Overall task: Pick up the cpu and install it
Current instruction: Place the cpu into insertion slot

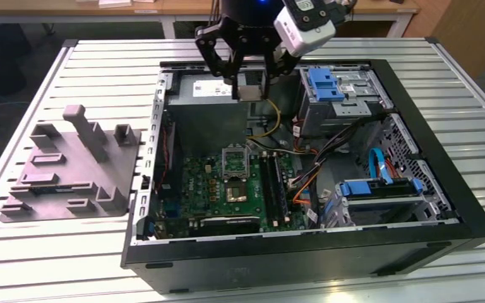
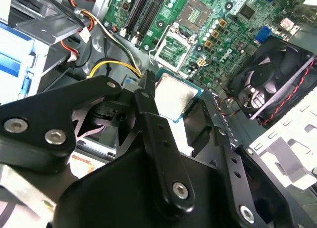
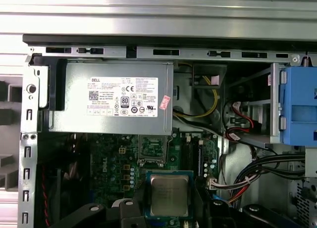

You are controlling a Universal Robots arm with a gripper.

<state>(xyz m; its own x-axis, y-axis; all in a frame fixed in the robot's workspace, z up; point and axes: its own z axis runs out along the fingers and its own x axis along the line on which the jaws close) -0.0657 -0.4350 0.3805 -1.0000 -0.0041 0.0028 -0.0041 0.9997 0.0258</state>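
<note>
Gripper point(image 1: 249, 87) fingers clamp the cpu point(image 3: 169, 195) flat above the open case, with the motherboard socket point(image 1: 235, 161) well below it.

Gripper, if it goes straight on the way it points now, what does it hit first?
Probably the motherboard, close beside the socket; the gripper holds the cpu over it, though depth is unclear.

cpu point(image 3: 169, 195): pale satin metal top (green board rim). end effector point(image 1: 249, 87): matt black links, bright screws. counter point(image 1: 99, 57): ribbed pale metal. fixture point(image 1: 65, 170): matt grey-purple plastic. case point(image 1: 310, 259): matt black shell.
</note>
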